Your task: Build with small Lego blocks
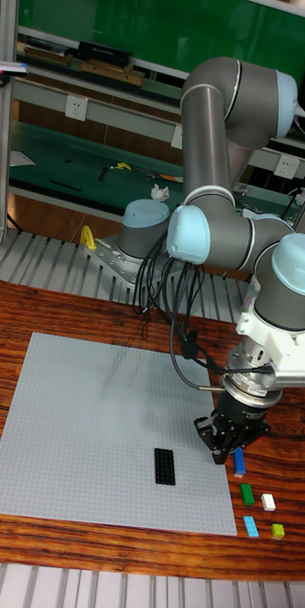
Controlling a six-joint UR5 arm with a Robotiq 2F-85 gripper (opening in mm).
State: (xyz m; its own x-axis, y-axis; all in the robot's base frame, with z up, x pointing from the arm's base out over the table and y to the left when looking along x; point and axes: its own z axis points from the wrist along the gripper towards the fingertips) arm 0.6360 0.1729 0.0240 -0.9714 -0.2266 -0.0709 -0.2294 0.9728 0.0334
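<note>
One black brick [163,465] lies flat on the grey baseplate [76,418], in the plate's near right part, its long side running away from the camera; it is the only brick on the plate. Off the plate's right edge, on the bare wood, lie five loose bricks: one blue brick [238,462] nearest the arm, one green brick [248,493] below it, one white brick [268,502] just right of the green, one light blue brick [252,526] nearer the table's front, and one yellow-green brick [278,531] to its right; all five lie apart from one another.

The gripper [219,450] hangs low over the plate's right edge, its black fingers pointing down, just left of the blue brick and well right of the black one; whether the fingers are spread or closed, or hold anything, I cannot tell, since the tips merge into one dark shape. There is one arm [228,114], grey with pale blue joint caps, rising from a base [142,233] at the table's far side and bending over to the right; black cables [176,323] hang from it down toward the wrist.

The baseplate rests on a wooden table [9,294] of reddish-brown grain. Behind stands a workbench [76,152] with a green top, a few small tools lying on it.
</note>
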